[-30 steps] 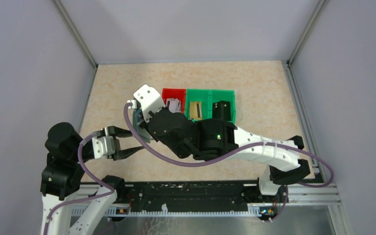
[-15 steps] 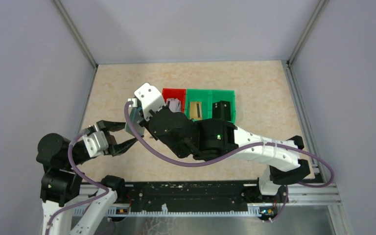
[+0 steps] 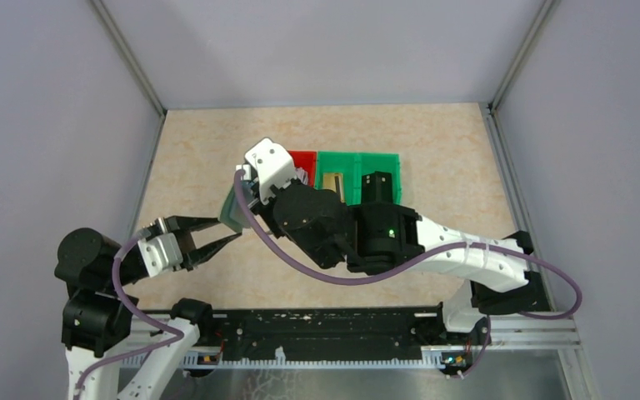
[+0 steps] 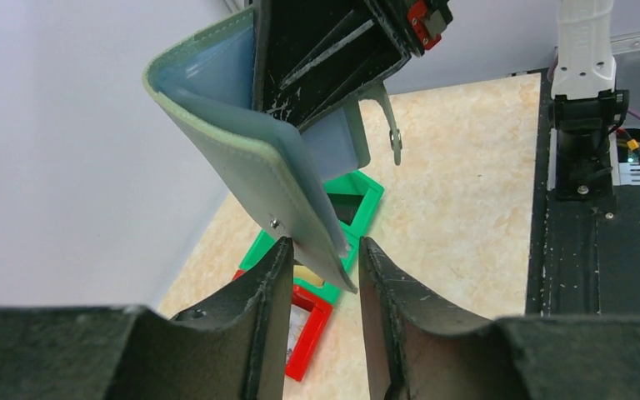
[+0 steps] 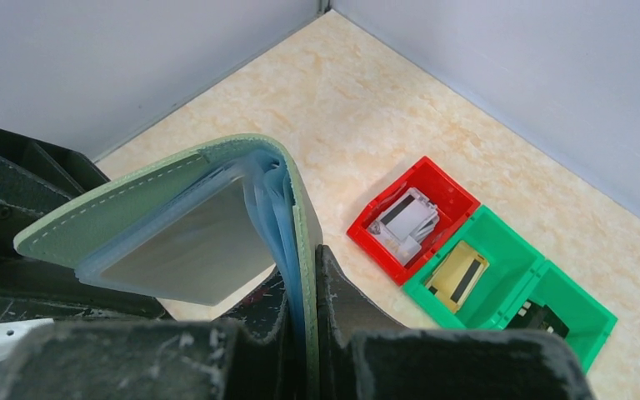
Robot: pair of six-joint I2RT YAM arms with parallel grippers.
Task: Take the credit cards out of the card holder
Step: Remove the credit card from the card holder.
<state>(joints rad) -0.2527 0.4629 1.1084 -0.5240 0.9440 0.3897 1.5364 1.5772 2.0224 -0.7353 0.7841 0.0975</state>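
The card holder [image 3: 234,210], a pale grey-green folding wallet, hangs open in the air, pinched at one cover by my shut right gripper [image 5: 310,265]. A silvery-grey credit card [image 5: 192,248] shows in a clear inner pocket. In the left wrist view the holder [image 4: 242,167] hangs from the right gripper's fingers [image 4: 325,58], its closing tab [image 4: 392,127] dangling. My left gripper [image 4: 323,248] is open, its jaws on either side of the holder's lower corner, not clamped. It also shows in the top view [image 3: 227,231], left of the holder.
A red bin [image 5: 450,193] holds pale striped cards [image 5: 404,221]. A green bin [image 5: 500,250] beside it holds a yellow card [image 5: 458,275]. Another green bin [image 5: 583,312] holds a dark card [image 5: 540,320]. The bins stand in a row [image 3: 337,160] behind the right arm. Grey walls close in the table.
The right arm has shifted right with the holder. The left gripper has moved up and its open jaws now straddle the holder's lower corner.
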